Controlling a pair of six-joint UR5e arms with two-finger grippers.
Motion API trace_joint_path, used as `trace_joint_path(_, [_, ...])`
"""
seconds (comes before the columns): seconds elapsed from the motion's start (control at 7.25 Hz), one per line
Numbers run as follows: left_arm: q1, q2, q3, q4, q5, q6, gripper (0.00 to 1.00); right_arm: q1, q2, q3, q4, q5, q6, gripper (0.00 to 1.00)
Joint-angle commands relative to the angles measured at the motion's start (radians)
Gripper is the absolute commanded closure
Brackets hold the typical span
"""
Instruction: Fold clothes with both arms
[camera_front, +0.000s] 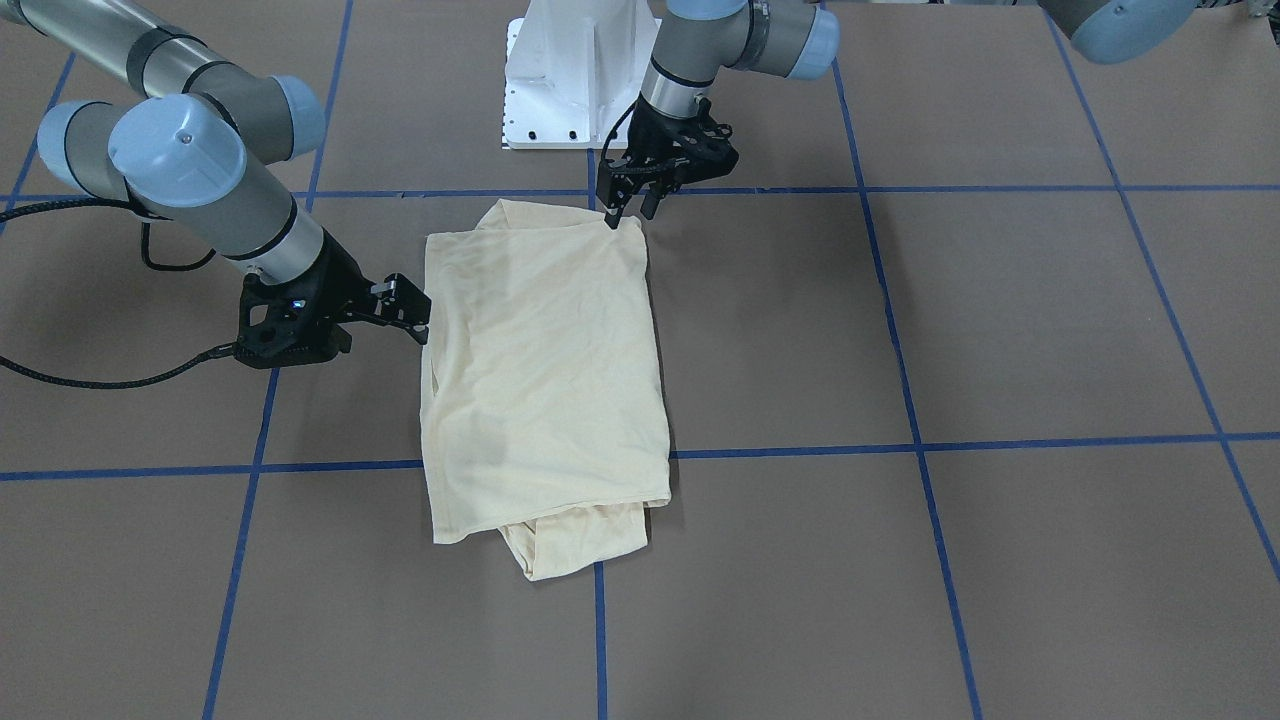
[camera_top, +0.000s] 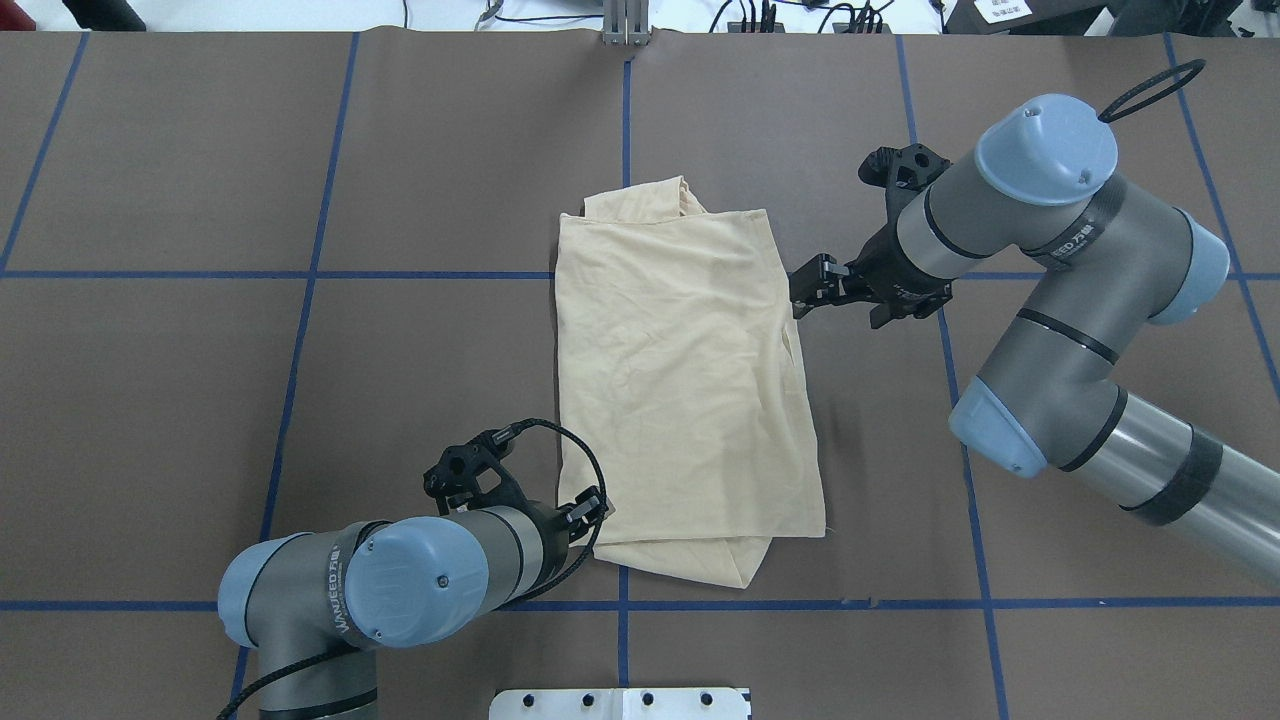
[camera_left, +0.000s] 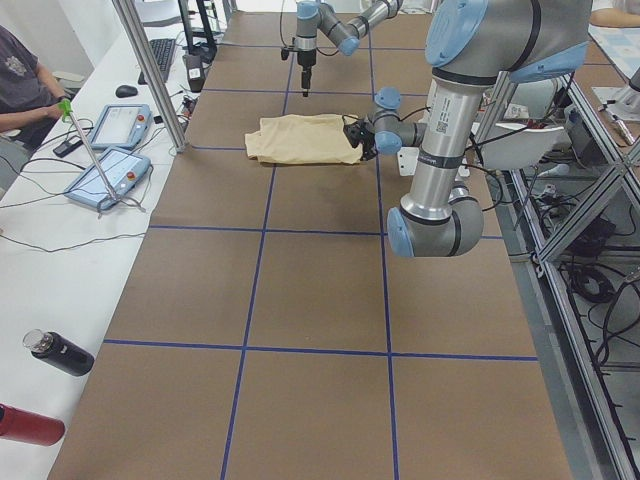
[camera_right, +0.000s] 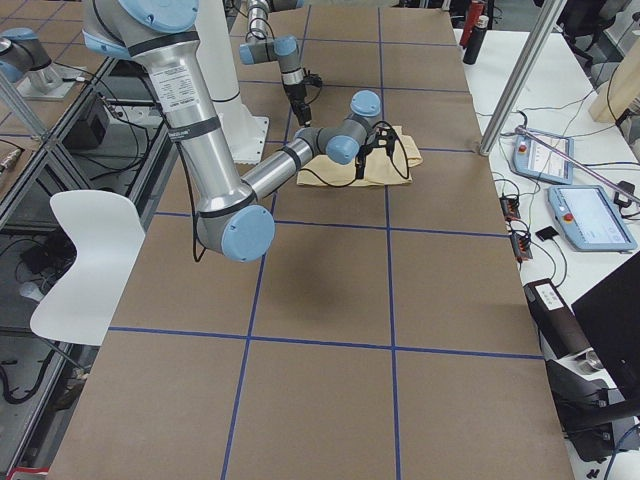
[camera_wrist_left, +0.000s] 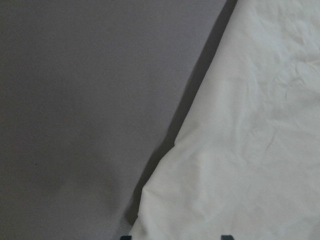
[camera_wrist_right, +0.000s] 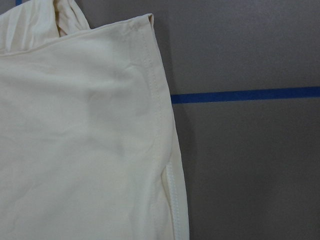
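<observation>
Folded T-shirt (camera_front: 545, 370) flat on table (camera_front: 950, 320). Left gripper (camera_front: 630, 212) jaws apart, empty; shirt corner just below them. Right gripper (camera_front: 420, 318): jaws spread; shirt side edge just beside it. Risk: thin cloth, jaws pinch top layer only, fold slips apart. Count: one shirt, two arms, two grippers.

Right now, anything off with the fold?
Yes, the T-shirt is folded unevenly. An under layer sticks out past the top layer at the end nearest the robot, and more fabric pokes out at the far end, so the edges don't line up. Nothing looks torn or spilled.
</observation>
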Motion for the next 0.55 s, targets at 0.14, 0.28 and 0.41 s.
trace_joint_path(0.14, [0.002, -0.003, 0.027, -0.005, -0.002, -0.001, 0.33, 0.0, 0.0, -0.001, 0.0, 0.0, -0.002, 0.0])
trace_joint_path(0.28, [0.002, -0.029, 0.053, -0.003, -0.002, -0.004, 0.32, 0.0, -0.001, -0.001, 0.0, 0.0, -0.002, 0.0])
trace_joint_path(0.41, [0.002, -0.046, 0.071, -0.003, -0.002, -0.007, 0.32, 0.0, -0.002, -0.001, 0.0, 0.0, -0.002, 0.0])
